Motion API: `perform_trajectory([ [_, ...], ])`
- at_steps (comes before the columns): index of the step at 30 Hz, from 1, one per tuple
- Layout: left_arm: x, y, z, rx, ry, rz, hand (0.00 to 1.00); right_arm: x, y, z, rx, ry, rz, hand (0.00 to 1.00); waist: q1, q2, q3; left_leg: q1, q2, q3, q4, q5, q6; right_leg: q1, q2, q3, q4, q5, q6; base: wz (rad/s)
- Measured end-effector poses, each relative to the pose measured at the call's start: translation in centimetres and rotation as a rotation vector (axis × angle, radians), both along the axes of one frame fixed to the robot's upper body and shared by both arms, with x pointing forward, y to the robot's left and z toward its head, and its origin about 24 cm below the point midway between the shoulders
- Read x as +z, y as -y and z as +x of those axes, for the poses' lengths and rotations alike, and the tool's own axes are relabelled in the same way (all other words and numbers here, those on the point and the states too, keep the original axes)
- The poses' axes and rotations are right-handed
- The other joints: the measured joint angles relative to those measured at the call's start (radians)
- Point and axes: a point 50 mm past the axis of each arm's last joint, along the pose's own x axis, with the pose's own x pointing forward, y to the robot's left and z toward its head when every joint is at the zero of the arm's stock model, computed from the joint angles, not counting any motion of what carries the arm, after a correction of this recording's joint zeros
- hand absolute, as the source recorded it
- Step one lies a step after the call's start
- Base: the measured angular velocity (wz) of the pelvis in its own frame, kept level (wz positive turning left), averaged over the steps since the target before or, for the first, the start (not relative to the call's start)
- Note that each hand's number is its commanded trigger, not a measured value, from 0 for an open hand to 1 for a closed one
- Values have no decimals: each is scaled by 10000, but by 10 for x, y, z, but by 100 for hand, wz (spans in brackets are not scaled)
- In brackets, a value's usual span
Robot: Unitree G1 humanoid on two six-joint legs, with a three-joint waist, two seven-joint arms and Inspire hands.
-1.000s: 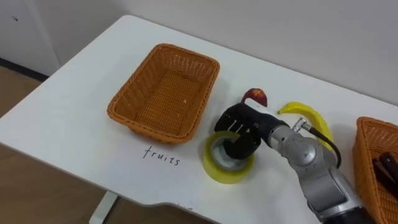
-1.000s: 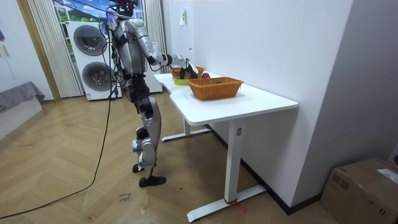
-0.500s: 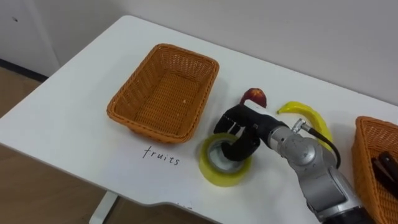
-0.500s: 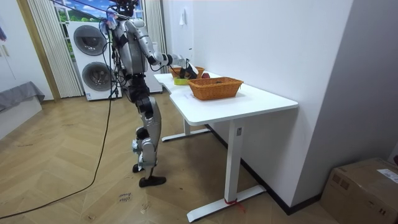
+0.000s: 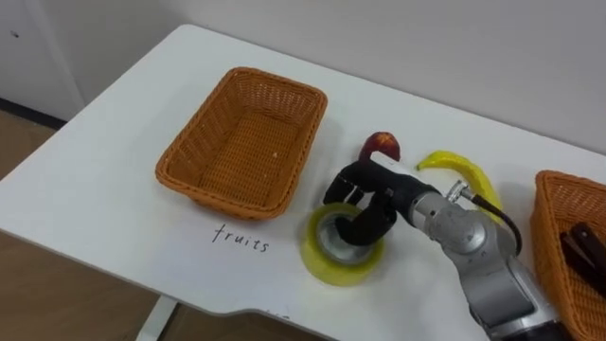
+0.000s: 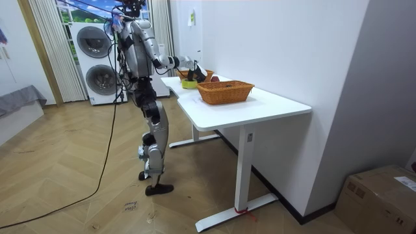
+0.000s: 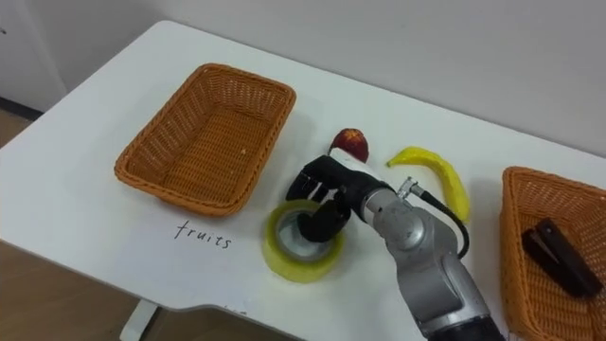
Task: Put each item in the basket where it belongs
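A yellow tape roll point(image 5: 327, 267) lies flat on the white table point(image 5: 114, 204), just right of the handwritten word "fruits" point(image 5: 240, 240). My right hand point(image 5: 365, 192) grips the roll's far rim, with its thumb in the hole and its other fingers outside the rim. A red apple point(image 5: 383, 145) and a yellow banana point(image 5: 464, 169) lie just behind the hand. The empty brown wicker basket point(image 5: 232, 201) stands to the left, above the word. A second wicker basket point(image 7: 516, 237) at the right edge holds a dark oblong object point(image 7: 559, 254).
The table's front edge point(image 5: 123, 275) runs close below the tape roll, with wooden floor beyond it. In the room view I stand at the far end of the white desk point(image 6: 260, 107), beside washing machines point(image 6: 97, 58).
The whole picture has shifted slightly, so the camera moved. My right hand stays on the tape roll in the same place.
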Motion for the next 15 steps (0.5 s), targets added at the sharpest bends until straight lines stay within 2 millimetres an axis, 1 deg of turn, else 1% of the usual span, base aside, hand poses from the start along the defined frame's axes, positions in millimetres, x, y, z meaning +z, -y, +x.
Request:
perform_trajectory([
  [1,0,-2,-3,284,27,10,0,9,7,1,-167,412,78,100,-114,16,10,54,0,11,12,6,9,29,-1,19,6,0,0,-5],
  [2,0,-3,-5,406,49,15,0,13,11,2,-255,632,89,100,-153,23,12,95,2,30,4,11,12,50,0,39,7,0,0,-8],
  [4,1,-8,-11,666,152,114,0,32,33,4,-856,1553,-58,100,-317,27,0,159,10,153,-18,12,14,58,12,163,9,1,2,-13],
  [5,2,-9,-13,744,155,148,0,36,38,4,-1035,1792,-99,100,-375,28,-1,169,13,153,-19,12,14,58,17,195,9,5,8,-15],
  [6,2,-12,-17,835,78,248,0,41,47,4,-1423,2134,-128,100,-453,37,-13,201,12,192,-30,12,14,58,23,263,10,9,15,-15],
  [7,1,-13,-20,885,-21,378,0,43,56,2,-1759,2305,-100,100,-558,1,-40,280,14,245,-65,12,14,84,25,305,32,12,19,-14],
  [8,1,-13,-22,902,-63,411,0,44,60,2,-1912,2339,-51,100,-658,19,-28,302,15,259,-69,13,14,104,24,307,32,12,19,-9],
  [9,1,-14,-23,939,-134,448,0,44,69,-1,-2265,2377,25,100,-767,-27,-60,321,15,311,-69,12,14,122,22,311,44,12,21,-5],
  [10,1,-14,-25,971,-150,470,0,45,77,-3,-2598,2452,139,100,-861,-28,-59,320,17,324,-94,11,15,120,20,326,55,13,22,-6],
  [14,1,-15,-26,961,-48,488,0,54,95,-4,-3550,3108,284,100,-1080,-56,-77,321,45,520,-74,9,16,10,38,545,142,25,32,-16],
  [15,1,-15,-27,998,-25,499,0,57,100,-5,-3856,3336,266,100,-1206,-64,-83,329,44,542,-59,9,16,2,33,561,178,25,32,-5],
])
